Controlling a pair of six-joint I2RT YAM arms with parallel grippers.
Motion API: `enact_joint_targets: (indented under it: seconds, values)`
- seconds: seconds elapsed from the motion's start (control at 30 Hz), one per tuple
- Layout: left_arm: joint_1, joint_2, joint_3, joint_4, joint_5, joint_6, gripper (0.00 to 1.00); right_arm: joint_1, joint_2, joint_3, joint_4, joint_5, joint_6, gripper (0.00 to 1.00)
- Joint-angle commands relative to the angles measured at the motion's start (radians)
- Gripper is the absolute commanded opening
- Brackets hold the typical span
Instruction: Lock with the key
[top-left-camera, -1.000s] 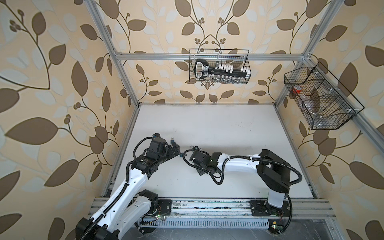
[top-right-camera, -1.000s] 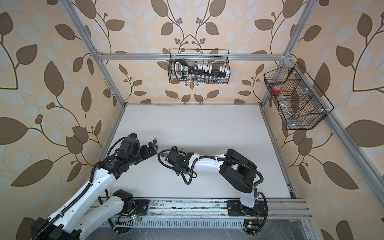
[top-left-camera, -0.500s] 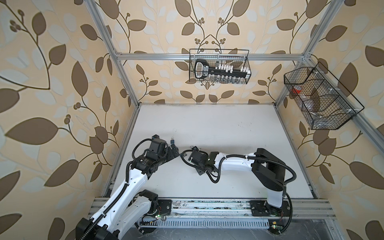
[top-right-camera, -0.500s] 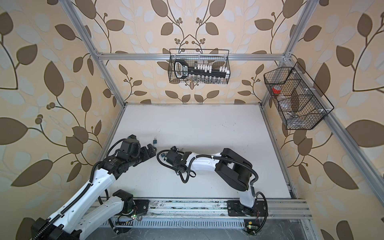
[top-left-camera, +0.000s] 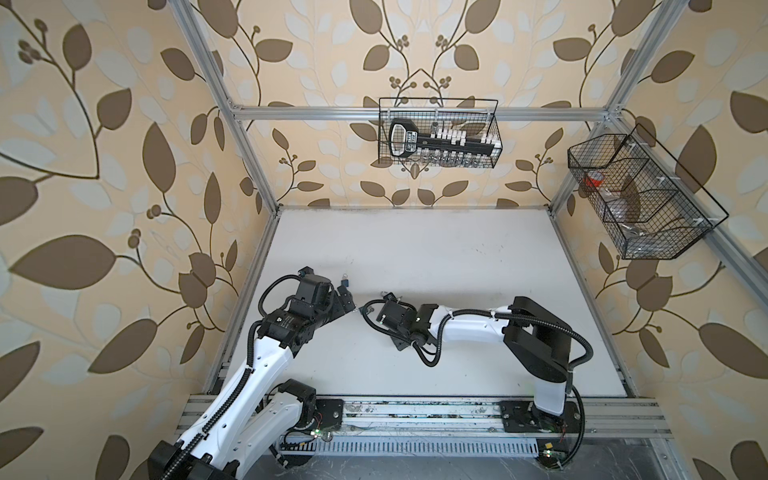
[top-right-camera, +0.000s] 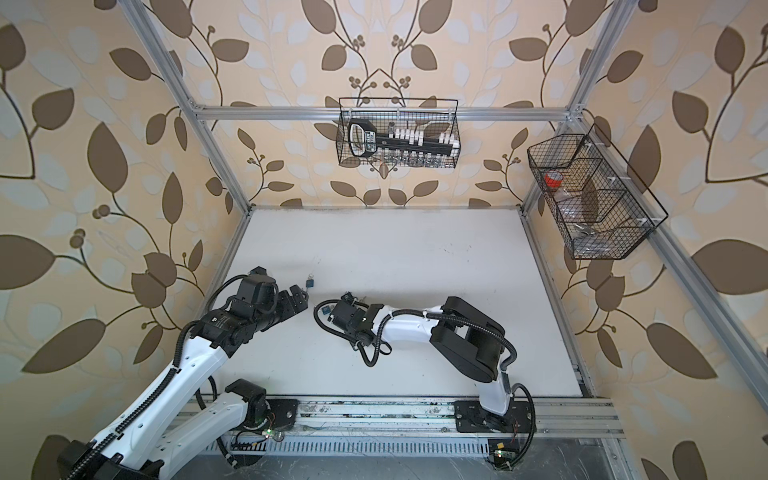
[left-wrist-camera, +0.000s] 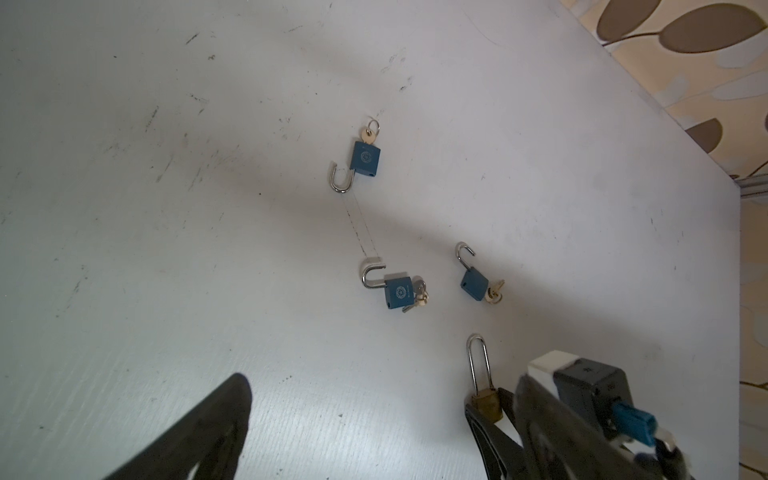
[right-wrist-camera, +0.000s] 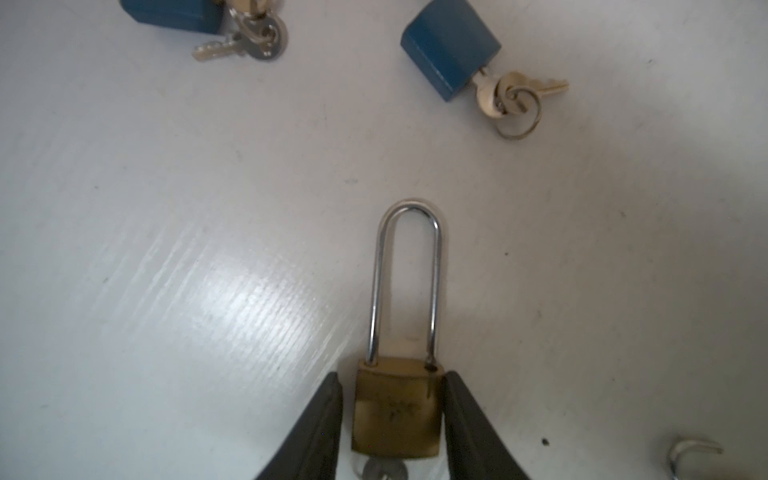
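Note:
A brass padlock (right-wrist-camera: 397, 411) with a long steel shackle lies flat on the white table. A silver key (right-wrist-camera: 382, 471) sticks out of its bottom. My right gripper (right-wrist-camera: 392, 432) straddles the brass body; one finger touches it and a thin gap shows at the other. From the left wrist view the same padlock (left-wrist-camera: 486, 401) shows between those fingers. My left gripper (left-wrist-camera: 374, 436) hangs wide open and empty a little to the left of it. In both top views the two grippers (top-left-camera: 347, 301) (top-left-camera: 388, 297) face each other near the table's front left.
Three blue padlocks (left-wrist-camera: 365, 158) (left-wrist-camera: 398, 292) (left-wrist-camera: 473, 284) with open shackles and keys lie just beyond the grippers. A wire basket (top-left-camera: 438, 133) hangs on the back wall and another (top-left-camera: 640, 199) on the right wall. The arms' rail (top-left-camera: 415, 415) runs along the front.
The right gripper's jaws have narrowed round the brass padlock and its arm has shifted slightly left. The left arm has hardly moved.

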Motion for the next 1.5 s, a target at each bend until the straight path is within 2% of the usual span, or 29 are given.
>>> enact_joint_targets:
  seconds: [0.0,0.2,0.33,0.43,0.5,0.57,0.67,0.77,0.83,0.97,1.0,1.13,1.27,1.33,1.4,1.47]
  values:
    - [0.008,-0.016,0.032,-0.024,-0.031,-0.001,0.99,-0.003,-0.005,-0.041,-0.037,0.000,0.004,0.36]
    - [0.008,-0.036,0.068,-0.044,-0.047,0.028,0.99,-0.003,-0.065,-0.051,-0.016,-0.009,-0.005,0.28]
    - [0.008,-0.098,0.089,0.023,0.000,0.056,0.99,0.000,-0.242,-0.137,0.142,-0.108,-0.135,0.21]
    - [0.008,-0.154,0.094,0.118,0.068,0.095,0.99,-0.001,-0.423,-0.238,0.291,-0.174,-0.217,0.17]
    - [0.008,-0.159,0.112,0.170,0.135,0.135,0.99,-0.014,-0.539,-0.291,0.362,-0.172,-0.237,0.13]
    - [0.008,-0.133,0.156,0.187,0.193,0.169,0.99,-0.045,-0.631,-0.330,0.409,-0.191,-0.251,0.13]
    - [0.008,-0.068,0.228,0.193,0.299,0.230,0.99,-0.120,-0.703,-0.363,0.438,-0.270,-0.293,0.03]
    - [0.008,-0.006,0.283,0.201,0.422,0.288,0.99,-0.207,-0.745,-0.333,0.389,-0.412,-0.295,0.00]
    - [0.007,0.025,0.302,0.234,0.514,0.324,0.99,-0.248,-0.760,-0.307,0.337,-0.576,-0.364,0.00]
    - [0.005,0.070,0.294,0.379,0.762,0.448,0.99,-0.275,-0.762,-0.235,0.228,-0.608,-0.425,0.00]
    - [0.004,0.076,0.292,0.400,0.787,0.477,0.99,-0.296,-0.758,-0.221,0.209,-0.630,-0.426,0.00]
    - [-0.007,0.090,0.293,0.468,0.895,0.617,0.99,-0.430,-0.757,-0.184,0.194,-0.896,-0.418,0.00]
    - [-0.010,0.107,0.319,0.504,0.970,0.710,0.99,-0.512,-0.772,-0.157,0.181,-1.071,-0.419,0.00]
    - [-0.017,0.124,0.349,0.481,1.024,0.780,0.98,-0.536,-0.775,-0.140,0.160,-1.141,-0.435,0.00]
    - [-0.038,0.142,0.390,0.421,1.090,0.898,0.97,-0.545,-0.777,-0.118,0.125,-1.195,-0.467,0.00]
    - [-0.091,0.162,0.434,0.327,1.106,1.034,0.95,-0.545,-0.777,-0.094,0.077,-1.228,-0.518,0.00]
